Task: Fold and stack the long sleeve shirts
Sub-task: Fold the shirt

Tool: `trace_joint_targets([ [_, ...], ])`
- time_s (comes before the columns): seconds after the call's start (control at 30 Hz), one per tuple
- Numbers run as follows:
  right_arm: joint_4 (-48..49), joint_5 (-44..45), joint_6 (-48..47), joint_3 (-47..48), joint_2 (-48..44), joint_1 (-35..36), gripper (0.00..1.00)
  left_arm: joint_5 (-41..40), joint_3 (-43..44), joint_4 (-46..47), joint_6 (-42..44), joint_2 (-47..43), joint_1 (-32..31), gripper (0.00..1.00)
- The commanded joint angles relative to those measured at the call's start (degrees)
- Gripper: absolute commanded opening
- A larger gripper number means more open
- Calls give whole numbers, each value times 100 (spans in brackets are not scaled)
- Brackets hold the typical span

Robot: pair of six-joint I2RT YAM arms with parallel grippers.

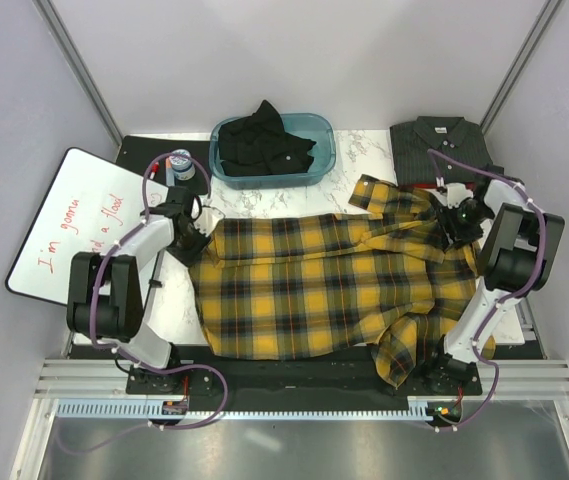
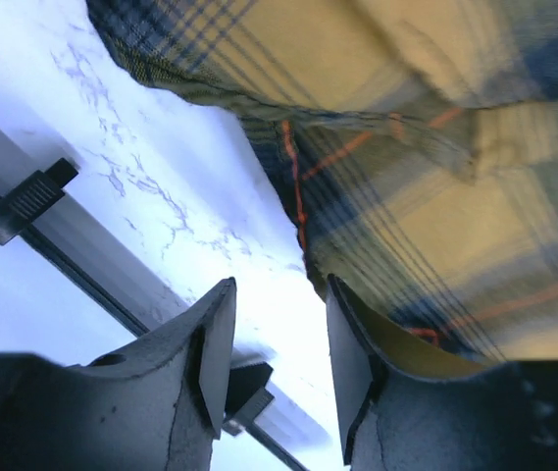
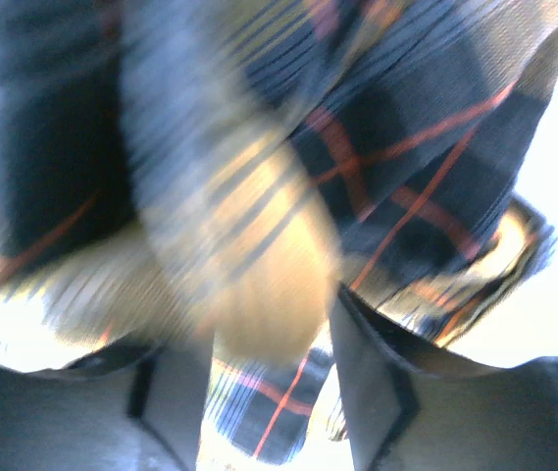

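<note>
The yellow-and-black plaid shirt point(image 1: 324, 285) lies spread across the table, with one sleeve bunched at the front right. My left gripper point(image 1: 196, 240) is at its left edge. In the left wrist view the gripper point(image 2: 280, 285) is open over white table, and the shirt's hem point(image 2: 377, 196) lies just beside the right finger. My right gripper point(image 1: 459, 222) is over the shirt's upper right. In the right wrist view its jaws point(image 3: 274, 324) stand apart with blurred plaid cloth point(image 3: 259, 275) between them. The charcoal shirt point(image 1: 439, 145) lies folded at the back right. The black shirt point(image 1: 264, 145) lies crumpled in a bin.
A teal bin point(image 1: 274, 178) stands at the back centre. A whiteboard with red writing point(image 1: 64, 220) lies at the left, with a small bottle point(image 1: 181, 163) behind it. A metal rail point(image 2: 73, 235) borders the table.
</note>
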Motion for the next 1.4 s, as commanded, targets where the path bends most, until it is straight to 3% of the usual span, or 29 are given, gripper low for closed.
trace_joint_targets([
  [0.0,-941,-776,-425,545,-735,-64,60,1222,647,-688,144,-649,-46,52],
  [0.03,-1092,-875,-469,730,-858,-64,65,1443,822,-890,83,-684,-90,60],
  [0.13,-1479,-1225,-460,1538,-746,-64,71,1761,1034,-1121,56,-781,-221,69],
  [0.27,-1612,-1429,-303,2688,-272,233,80,2059,1368,-1200,-66,-728,-266,75],
  [0.5,-796,-876,374,3894,756,1516,79,2771,1694,-1297,-278,-605,-301,82],
  [0.53,-734,-806,392,4009,1054,1640,79,2946,1694,-1297,-287,-596,-301,84],
  [0.57,-690,-640,435,4262,1222,1867,79,3026,1694,-1297,-295,-614,-310,94],
  [0.63,-637,-507,453,4475,1662,2087,78,3271,1676,-1305,-322,-640,-310,100],
  [1.0,190,-76,550,4616,2752,2485,81,3537,1659,-1341,-322,-816,-327,100],
  [1.1,198,-233,568,4555,2963,2502,70,3519,1702,-1341,-331,-816,-319,100],
  [1.13,172,-277,576,4546,3007,2493,52,3510,1755,-1341,-331,-842,-327,100],
  [1.2,76,-392,629,4598,3043,2485,26,3536,1816,-1341,-375,-851,-327,100],
  [1.23,-3,-453,638,4651,3008,2476,7,3563,1895,-1332,-392,-877,-327,100],
  [1.27,-178,-645,655,4730,2929,2467,1,3572,1931,-1332,-444,-904,-327,100],
  [1.37,-503,-1198,787,4853,2236,2388,0,3703,2142,-1332,-585,-983,-327,100],
])
